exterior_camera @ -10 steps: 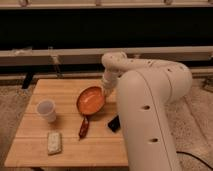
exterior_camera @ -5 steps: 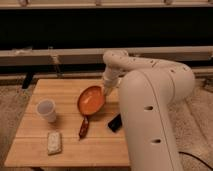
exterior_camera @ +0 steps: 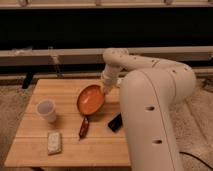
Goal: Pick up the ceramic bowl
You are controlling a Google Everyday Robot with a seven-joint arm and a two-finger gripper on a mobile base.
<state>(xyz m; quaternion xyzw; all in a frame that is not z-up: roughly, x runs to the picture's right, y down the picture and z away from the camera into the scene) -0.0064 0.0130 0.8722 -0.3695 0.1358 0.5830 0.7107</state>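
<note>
The ceramic bowl [exterior_camera: 90,99], orange-red and shallow, is over the middle of the wooden table [exterior_camera: 55,90]. It is tilted, with its upper right rim raised. My gripper [exterior_camera: 105,90] comes down from the white arm [exterior_camera: 150,95] onto that raised rim and is shut on it. The fingertips are mostly hidden behind the wrist and the rim.
A translucent white cup [exterior_camera: 46,110] stands at the table's left. A small dark red packet [exterior_camera: 84,128] lies just in front of the bowl, a pale wrapped bar [exterior_camera: 54,142] lies at the front left, and a black object [exterior_camera: 115,122] lies beside the arm. A dark ledge runs behind.
The bowl is still tipped up at its right rim and has risen slightly. The gripper stays at that rim.
</note>
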